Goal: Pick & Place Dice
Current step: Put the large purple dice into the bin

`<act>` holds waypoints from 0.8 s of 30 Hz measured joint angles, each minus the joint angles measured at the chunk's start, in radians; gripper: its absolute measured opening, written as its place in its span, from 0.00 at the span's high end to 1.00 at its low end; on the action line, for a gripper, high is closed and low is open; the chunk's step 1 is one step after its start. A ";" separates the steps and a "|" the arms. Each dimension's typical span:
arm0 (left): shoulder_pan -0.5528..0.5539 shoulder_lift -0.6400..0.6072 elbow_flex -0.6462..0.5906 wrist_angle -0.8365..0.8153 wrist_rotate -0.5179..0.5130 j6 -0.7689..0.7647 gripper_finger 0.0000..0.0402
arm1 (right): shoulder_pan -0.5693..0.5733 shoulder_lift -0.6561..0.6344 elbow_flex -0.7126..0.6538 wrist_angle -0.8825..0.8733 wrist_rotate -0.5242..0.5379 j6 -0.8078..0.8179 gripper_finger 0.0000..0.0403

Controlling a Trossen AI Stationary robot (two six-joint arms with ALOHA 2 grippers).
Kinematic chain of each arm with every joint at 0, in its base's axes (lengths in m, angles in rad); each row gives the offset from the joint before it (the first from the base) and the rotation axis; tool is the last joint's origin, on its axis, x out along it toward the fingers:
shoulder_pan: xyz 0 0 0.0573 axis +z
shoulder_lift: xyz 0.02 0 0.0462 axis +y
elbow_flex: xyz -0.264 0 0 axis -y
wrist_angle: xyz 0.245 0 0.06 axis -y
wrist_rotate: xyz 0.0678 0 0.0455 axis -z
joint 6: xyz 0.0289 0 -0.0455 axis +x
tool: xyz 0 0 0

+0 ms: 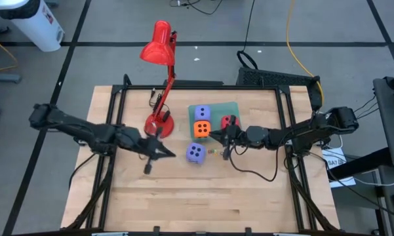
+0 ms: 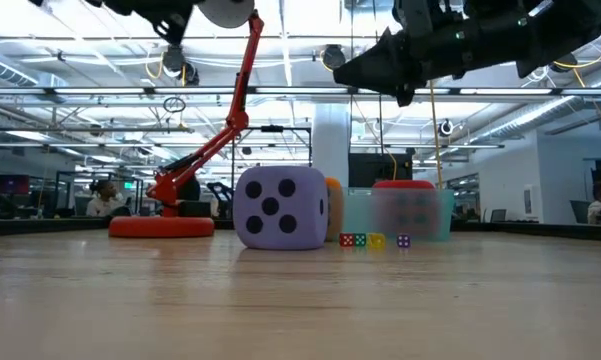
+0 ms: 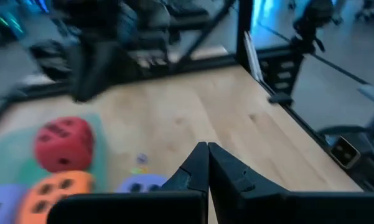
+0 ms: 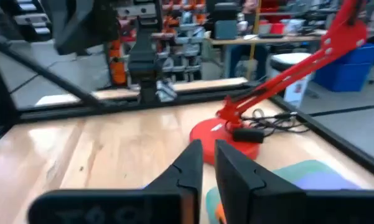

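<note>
Several foam dice lie mid-table. One lavender-blue die (image 1: pixel 202 113) and the orange die (image 1: pixel 201 129) rest on a green mat (image 1: pixel 226 107). The red die (image 1: pixel 229 122) sits at the mat's right side. A second lavender-blue die (image 1: pixel 195 153) sits on the bare wood nearer the front (image 2: pixel 280 208). My left gripper (image 1: pixel 170 155) hovers shut just left of that die (image 3: pixel 207 148), above the table. My right gripper (image 1: pixel 213 134) hangs level beside the orange die's right side, its fingers parted by a narrow slit (image 4: pixel 208 152) with nothing between them.
A red desk lamp stands with its base (image 1: pixel 158 123) left of the mat and its arm slanting up toward the far edge. Several tiny coloured dice (image 2: pixel 375 240) lie right of the front lavender die. Bare wood stretches along the near half of the table (image 1: pixel 197 203).
</note>
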 joint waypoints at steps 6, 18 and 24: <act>0.081 -0.202 -0.138 -0.033 -0.001 -0.009 0.99 | 0.017 0.000 0.133 -0.212 0.065 0.006 0.75; 0.122 -0.499 -0.246 -0.143 -0.201 -0.106 0.99 | 0.015 0.122 0.526 -0.866 -0.063 0.077 0.37; 0.121 -0.506 -0.246 -0.229 -0.209 -0.113 0.99 | 0.013 0.168 0.563 -0.867 -0.098 0.078 0.21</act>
